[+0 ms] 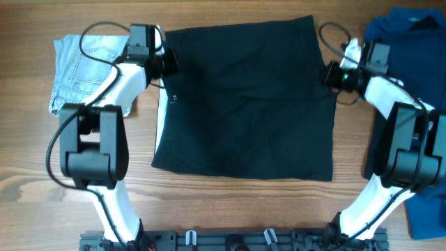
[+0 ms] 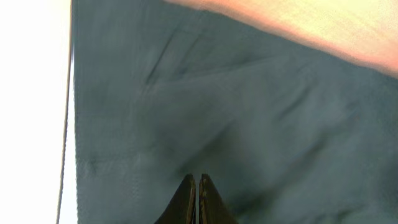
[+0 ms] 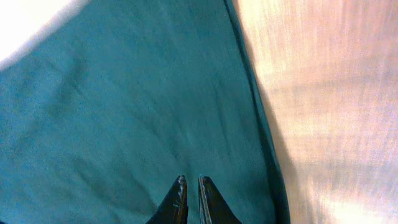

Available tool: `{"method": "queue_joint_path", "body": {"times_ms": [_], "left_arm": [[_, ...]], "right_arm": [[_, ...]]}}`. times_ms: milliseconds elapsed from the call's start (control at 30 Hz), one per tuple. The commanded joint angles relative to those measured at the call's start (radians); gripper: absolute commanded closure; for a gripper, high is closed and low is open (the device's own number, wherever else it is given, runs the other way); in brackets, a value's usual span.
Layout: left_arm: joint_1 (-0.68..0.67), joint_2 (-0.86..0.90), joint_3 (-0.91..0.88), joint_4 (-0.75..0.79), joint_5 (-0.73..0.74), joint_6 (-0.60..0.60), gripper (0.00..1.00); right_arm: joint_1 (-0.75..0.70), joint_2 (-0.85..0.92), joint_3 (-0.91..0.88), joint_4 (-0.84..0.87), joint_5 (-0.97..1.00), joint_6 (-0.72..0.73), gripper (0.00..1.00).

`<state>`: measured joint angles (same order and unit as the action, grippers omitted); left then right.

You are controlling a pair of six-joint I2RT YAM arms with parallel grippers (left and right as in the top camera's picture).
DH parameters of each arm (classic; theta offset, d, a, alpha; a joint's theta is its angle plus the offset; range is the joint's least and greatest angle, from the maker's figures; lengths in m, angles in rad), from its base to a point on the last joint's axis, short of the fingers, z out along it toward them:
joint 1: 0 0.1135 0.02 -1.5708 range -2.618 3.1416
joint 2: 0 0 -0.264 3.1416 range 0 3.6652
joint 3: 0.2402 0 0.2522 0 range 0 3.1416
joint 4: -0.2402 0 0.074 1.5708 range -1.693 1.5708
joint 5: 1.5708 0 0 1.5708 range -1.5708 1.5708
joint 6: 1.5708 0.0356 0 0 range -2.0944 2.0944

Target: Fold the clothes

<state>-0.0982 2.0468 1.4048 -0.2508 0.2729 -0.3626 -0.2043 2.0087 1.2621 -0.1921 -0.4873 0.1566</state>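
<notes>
A plain black garment point(image 1: 244, 104) lies spread flat in the middle of the table, with light creases. My left gripper point(image 1: 169, 63) sits at its upper left edge. In the left wrist view the fingers point(image 2: 197, 178) are pressed together just over the dark fabric point(image 2: 249, 112), and no fold shows between them. My right gripper point(image 1: 326, 73) sits at the garment's upper right edge. In the right wrist view its fingers point(image 3: 191, 180) are together but for a thin slit, over the fabric point(image 3: 124, 93) beside its hem. A light-blue denim piece point(image 1: 77, 70) lies far left.
A royal-blue garment point(image 1: 408, 28) lies at the far right, and more blue cloth point(image 1: 426, 209) lies at the lower right. Bare wooden table point(image 1: 230, 209) runs along the front. A pale strip point(image 1: 159, 111) runs down the black garment's left edge.
</notes>
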Motion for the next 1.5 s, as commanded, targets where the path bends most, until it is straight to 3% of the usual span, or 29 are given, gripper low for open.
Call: {"method": "queue_joint_path", "body": {"times_ms": [0, 133, 167, 200, 433, 567, 800, 867, 933, 967, 1000, 1033, 1133, 1167, 1233, 1333, 1467], "left_arm": [[-0.008, -0.038, 0.022, 0.058, 0.022, -0.013, 0.96], [-0.011, 0.015, 0.022, 0.112, 0.022, -0.013, 0.96], [-0.011, 0.031, 0.022, 0.120, 0.022, -0.013, 0.96], [-0.011, 0.048, 0.022, 0.134, 0.022, -0.013, 0.96], [-0.011, 0.117, 0.022, 0.151, 0.011, -0.008, 0.96], [-0.011, 0.153, 0.022, 0.159, -0.001, -0.008, 0.96], [-0.011, 0.127, 0.023, 0.171, 0.000, 0.025, 0.96], [-0.010, -0.025, 0.023, 0.091, -0.017, 0.045, 0.96], [-0.010, -0.144, 0.023, -0.005, -0.056, 0.043, 0.96], [-0.010, -0.211, 0.023, -0.068, -0.067, 0.043, 0.96], [-0.010, -0.281, 0.023, -0.139, -0.069, 0.040, 0.96], [-0.010, -0.374, 0.023, -0.246, -0.069, 0.040, 0.96], [-0.010, -0.544, 0.023, -0.516, -0.069, 0.005, 0.90], [-0.011, -0.580, 0.022, -0.600, -0.077, -0.011, 0.85], [-0.011, -0.614, 0.022, -0.760, -0.130, -0.048, 0.84], [-0.014, -0.610, 0.003, -0.912, -0.155, -0.092, 0.84], [-0.040, -0.611, -0.155, -0.943, -0.152, -0.098, 0.75]], "right_arm": [[0.040, -0.053, 0.103, 0.070, -0.029, 0.004, 0.92], [0.111, -0.026, 0.102, 0.233, 0.143, 0.027, 0.91], [0.134, 0.003, 0.102, 0.295, 0.155, 0.027, 0.81], [0.155, 0.050, 0.102, 0.375, 0.155, 0.027, 0.78], [0.167, 0.299, 0.102, 0.713, 0.334, 0.081, 0.82], [0.166, 0.389, 0.113, 0.811, 0.348, 0.078, 0.81], [0.161, 0.365, 0.113, 0.790, 0.368, 0.045, 0.82], [0.153, 0.172, 0.113, 0.600, 0.336, 0.050, 0.86], [0.150, 0.022, 0.113, 0.413, 0.356, 0.026, 0.81], [0.150, -0.068, 0.113, 0.290, 0.365, 0.026, 0.57], [0.149, -0.168, 0.113, 0.147, 0.364, 0.029, 0.27], [0.149, -0.282, 0.113, -0.042, 0.365, 0.031, 0.15], [0.149, -0.522, 0.112, -0.448, 0.364, 0.103, 0.11], [0.149, -0.565, 0.111, -0.554, 0.365, 0.144, 0.11], [0.149, -0.622, 0.103, -0.787, 0.409, 0.274, 0.09], [0.149, -0.637, 0.044, -0.956, 0.439, 0.376, 0.18], [0.149, -0.638, -0.127, -1.020, 0.420, 0.434, 0.14]]}}
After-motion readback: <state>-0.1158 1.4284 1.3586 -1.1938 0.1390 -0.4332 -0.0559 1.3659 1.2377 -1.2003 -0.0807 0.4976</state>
